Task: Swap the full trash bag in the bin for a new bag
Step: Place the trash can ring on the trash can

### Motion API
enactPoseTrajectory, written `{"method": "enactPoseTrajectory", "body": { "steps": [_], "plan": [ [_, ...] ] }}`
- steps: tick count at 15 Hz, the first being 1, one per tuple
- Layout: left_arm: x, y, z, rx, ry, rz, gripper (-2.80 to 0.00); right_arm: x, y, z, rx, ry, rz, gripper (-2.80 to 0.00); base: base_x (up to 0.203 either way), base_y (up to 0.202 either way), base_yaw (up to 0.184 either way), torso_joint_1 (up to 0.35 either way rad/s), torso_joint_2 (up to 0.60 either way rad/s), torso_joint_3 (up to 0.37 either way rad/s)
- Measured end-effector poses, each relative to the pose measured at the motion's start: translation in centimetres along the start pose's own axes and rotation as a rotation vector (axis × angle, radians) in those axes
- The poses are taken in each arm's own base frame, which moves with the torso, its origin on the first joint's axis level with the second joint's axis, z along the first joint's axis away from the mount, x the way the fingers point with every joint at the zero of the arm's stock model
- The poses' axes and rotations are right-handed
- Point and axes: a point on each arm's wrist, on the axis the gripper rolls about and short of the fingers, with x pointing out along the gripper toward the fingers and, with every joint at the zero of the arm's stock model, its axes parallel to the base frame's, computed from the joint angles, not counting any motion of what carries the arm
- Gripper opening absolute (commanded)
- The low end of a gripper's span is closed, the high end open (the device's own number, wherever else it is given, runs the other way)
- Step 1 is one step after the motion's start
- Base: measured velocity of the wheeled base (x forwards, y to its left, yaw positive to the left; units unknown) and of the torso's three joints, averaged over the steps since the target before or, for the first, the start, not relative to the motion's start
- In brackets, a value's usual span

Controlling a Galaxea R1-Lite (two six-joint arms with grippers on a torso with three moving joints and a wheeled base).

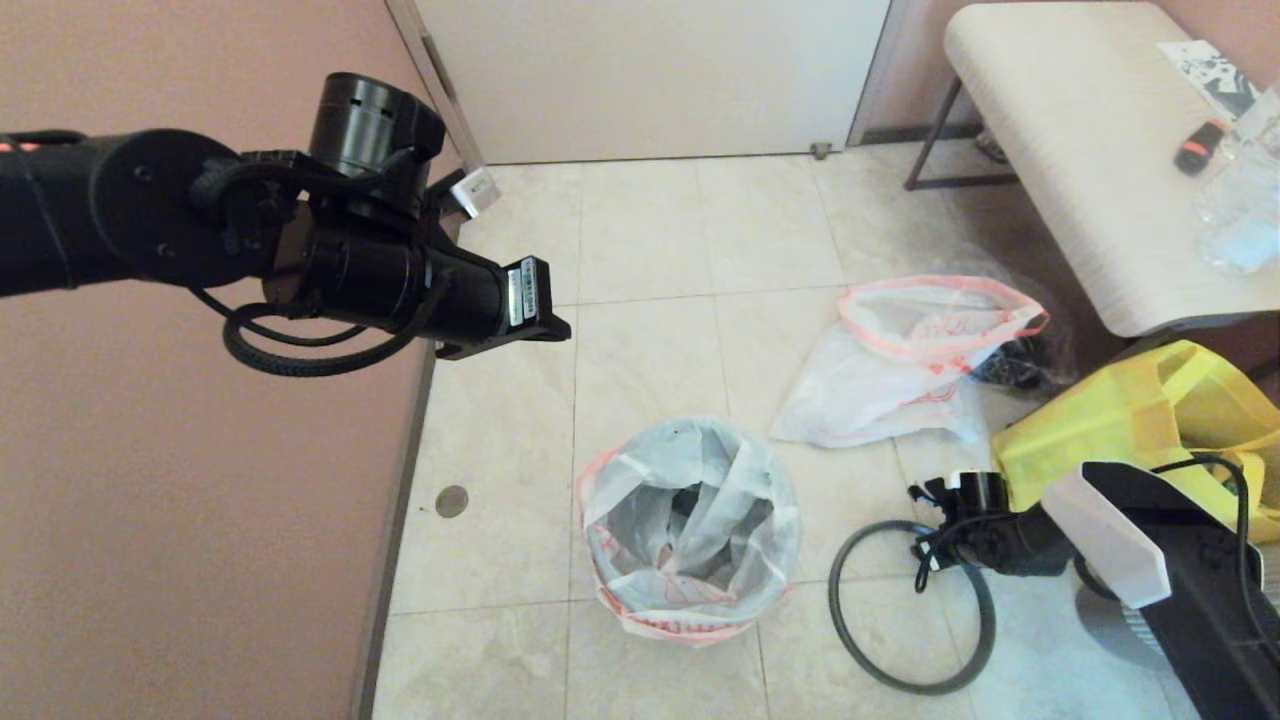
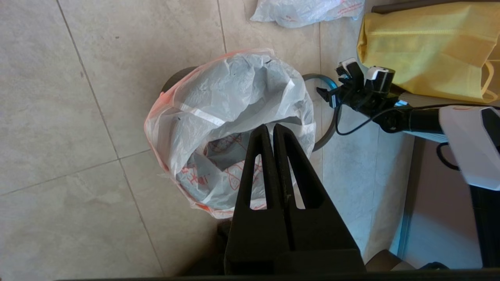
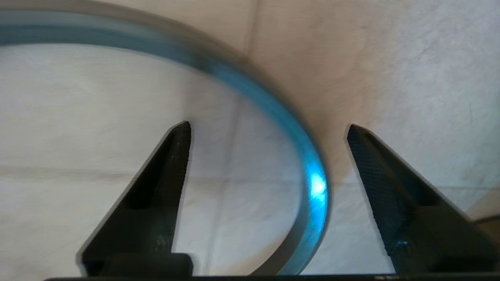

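Note:
The bin (image 2: 175,78) stands on the tiled floor, lined with a white bag with red trim (image 1: 690,530) whose top is folded out over the edge. The bin's thin dark hoop (image 1: 835,610) lies flat on the floor just right of it. My right gripper (image 1: 930,525) is low over the hoop's far side. It is open, its fingertips (image 3: 268,127) straddling the hoop (image 3: 312,183) without touching it. My left gripper (image 2: 270,127) hangs shut and empty high above the bin's mouth. A second white, red-trimmed bag (image 1: 900,370) lies on the floor behind.
A yellow fabric tote (image 1: 1150,420) sits right of the hoop, close behind my right arm. A pale bench (image 1: 1080,150) with small items stands at the back right. A pink wall (image 1: 200,550) runs along the left, and a door (image 1: 650,70) is at the back.

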Motion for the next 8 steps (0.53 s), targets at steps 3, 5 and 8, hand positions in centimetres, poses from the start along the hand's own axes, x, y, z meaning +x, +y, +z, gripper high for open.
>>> {"method": "enactPoseTrajectory", "body": {
  "steps": [3, 5, 8],
  "plan": [
    [0.22, 0.05, -0.07, 0.002, 0.001, 0.014, -2.8, 0.99, -0.78, -0.25, 0.002, 0.034, 0.023, -2.8, 0.0, 0.0, 0.0, 0.0, 0.0, 0.0],
    [0.36, 0.07, -0.12, 0.001, 0.0, 0.029, -2.8, 1.2, -0.7, -0.48, 0.0, 0.055, 0.034, -2.8, 0.0, 0.0, 0.0, 0.0, 0.0, 0.0],
    [0.2, 0.0, -0.09, 0.002, -0.005, 0.033, -2.8, 0.89, -0.7, -0.72, 0.014, 0.071, 0.037, -2.8, 0.0, 0.0, 0.0, 0.0, 0.0, 0.0]
  ]
}}
